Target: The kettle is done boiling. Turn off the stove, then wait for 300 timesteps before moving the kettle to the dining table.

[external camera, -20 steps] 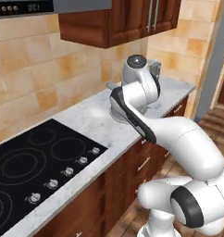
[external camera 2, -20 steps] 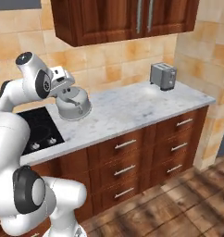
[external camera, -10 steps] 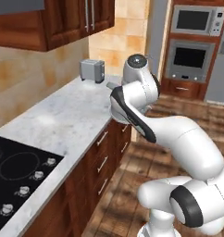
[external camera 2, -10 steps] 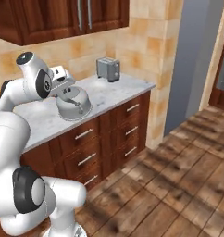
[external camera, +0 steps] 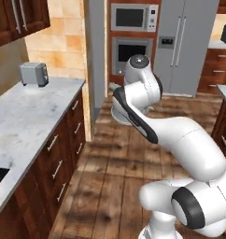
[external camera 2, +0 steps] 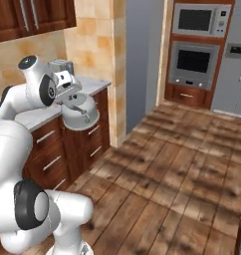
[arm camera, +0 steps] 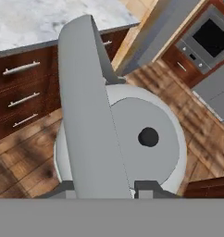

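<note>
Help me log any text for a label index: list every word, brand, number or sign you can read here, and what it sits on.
None can be read. The kettle, toaster, microwave, oven and fridge carry no legible words, numbers or signs; the small panel on the fridge door is too blurred to tell.
</note>
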You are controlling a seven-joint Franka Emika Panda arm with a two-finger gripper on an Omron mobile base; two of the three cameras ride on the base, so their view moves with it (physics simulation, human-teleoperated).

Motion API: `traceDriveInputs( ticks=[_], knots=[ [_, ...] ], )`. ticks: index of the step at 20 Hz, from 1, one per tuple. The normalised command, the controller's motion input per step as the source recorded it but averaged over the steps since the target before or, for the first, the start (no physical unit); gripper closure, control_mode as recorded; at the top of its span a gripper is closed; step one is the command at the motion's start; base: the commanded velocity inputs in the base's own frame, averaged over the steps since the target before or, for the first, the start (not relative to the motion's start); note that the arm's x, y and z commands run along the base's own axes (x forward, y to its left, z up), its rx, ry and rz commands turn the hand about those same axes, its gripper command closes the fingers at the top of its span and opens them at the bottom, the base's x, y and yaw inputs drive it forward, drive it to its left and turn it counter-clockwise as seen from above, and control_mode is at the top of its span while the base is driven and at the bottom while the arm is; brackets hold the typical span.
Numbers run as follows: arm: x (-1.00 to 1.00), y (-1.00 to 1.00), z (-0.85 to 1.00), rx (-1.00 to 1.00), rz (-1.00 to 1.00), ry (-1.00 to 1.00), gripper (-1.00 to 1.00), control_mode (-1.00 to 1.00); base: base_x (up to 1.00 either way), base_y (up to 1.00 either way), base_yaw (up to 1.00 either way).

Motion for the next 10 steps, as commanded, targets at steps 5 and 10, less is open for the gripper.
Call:
traceDriveInputs(
  ticks=[5,10],
  knots=[
    [0.00,0.00,0.00,0.00,0.00,0.00,1.00,1.00,-0.61,-0.36,-0.45],
    [0.00,0.00,0.00,0.00,0.00,0.00,1.00,1.00,-0.92,-0.15,-0.41]
  ],
)
